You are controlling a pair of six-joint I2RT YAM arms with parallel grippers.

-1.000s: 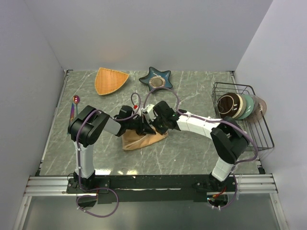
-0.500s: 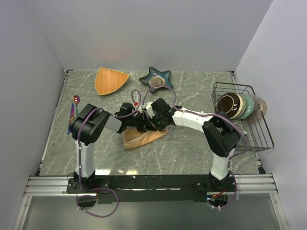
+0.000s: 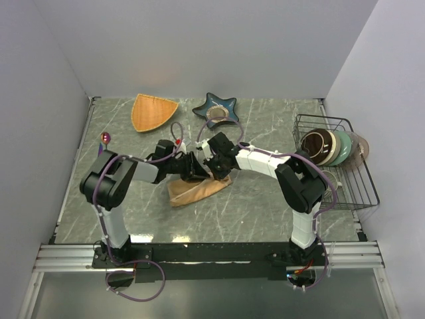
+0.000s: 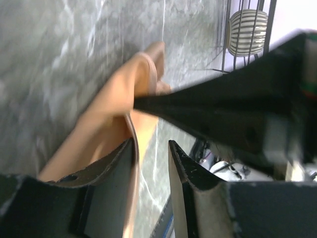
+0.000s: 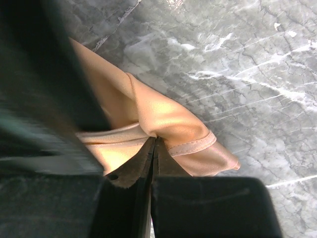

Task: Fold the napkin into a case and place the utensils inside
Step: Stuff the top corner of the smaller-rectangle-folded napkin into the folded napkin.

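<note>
The job was barely under way. The napkin (image 3: 192,193) lay as a creased, bunched wedge on the desk (image 3: 252,206) just below the middle of the top view. We could make out no tidy case yet. The utensils (image 3: 104,139) had not been brought over. They lay well apart from the cloth near the left edge of that view, where only the round spoon bowl was plain to us. Our judgement was that the rest of the folding and all the loading remained.

The right tool (image 5: 154,143) was clamped tight on a raised fold of the napkin, hem and crease pinched between its closed jaws at the centre of its wrist view. The left tool (image 4: 151,148) showed a narrow gap between its jaws, with the napkin's hemmed edge running down along one finger (image 4: 106,183). We read it as parted and not pinching, though the view was blurred. A black part of the right arm (image 4: 233,114) crossed that view.

Against the frame from a second before, the left arm's elbow had swung out toward the left edge of the top view, now hiding the spoon's handle. Both tools had drifted slightly toward the upper part of the frame. The napkin sat in about the same spot. The orange fan-shaped dish (image 3: 153,111), star-shaped dish (image 3: 216,109) and wire basket (image 3: 355,174) were unchanged.
</note>
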